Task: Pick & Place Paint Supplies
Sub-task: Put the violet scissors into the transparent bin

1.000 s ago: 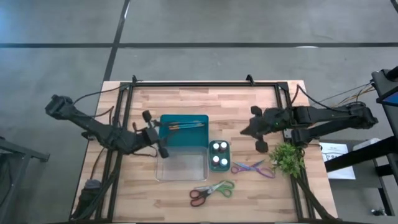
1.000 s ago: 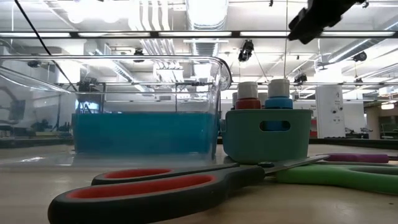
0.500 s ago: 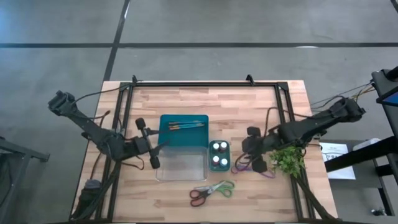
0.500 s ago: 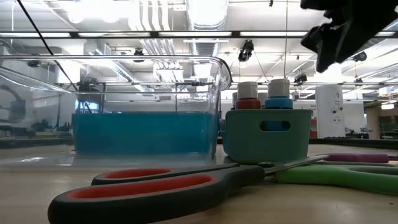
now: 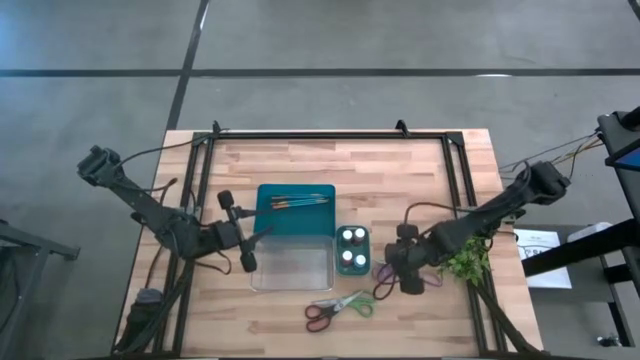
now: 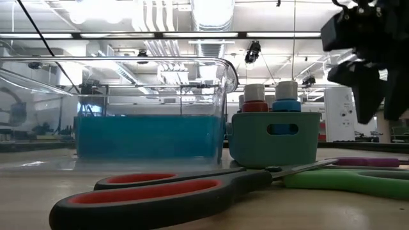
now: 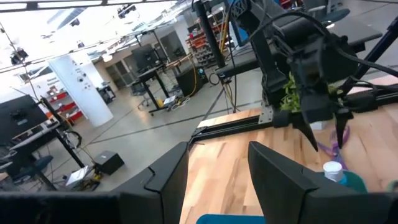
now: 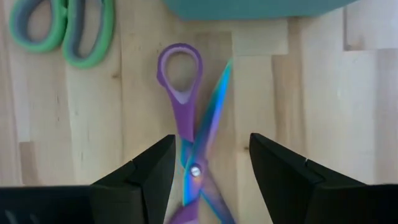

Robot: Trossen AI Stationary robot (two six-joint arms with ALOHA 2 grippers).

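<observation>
The purple scissors (image 8: 186, 118) lie flat on the table, to the right of a small teal tub (image 5: 351, 249) holding white-capped paint bottles (image 6: 254, 96). My right gripper (image 8: 211, 146) hangs open just above them, pointing steeply down, with one finger on either side of the pivot (image 8: 195, 169). In the low view its fingers (image 6: 367, 96) end clear of the table. Thin brushes (image 5: 300, 201) lie in a teal tray (image 5: 270, 222). The red-green scissors (image 5: 340, 307) lie near the front edge. My left gripper (image 5: 238, 232) waits open and empty to the left of the tray.
A clear container (image 5: 292, 268) stands in front of the teal tray. A green plant sprig (image 5: 463, 258) lies just right of my right gripper. A black frame (image 5: 455, 180) runs along the table's sides and back. Bare wood shows at the far side and front left.
My right gripper has swung down and toward the table's near edge, from the far right to above the purple scissors. It has tipped from a slant to steeply downward, and it has opened. My left gripper has drawn back a little toward the table's left and near edges.
</observation>
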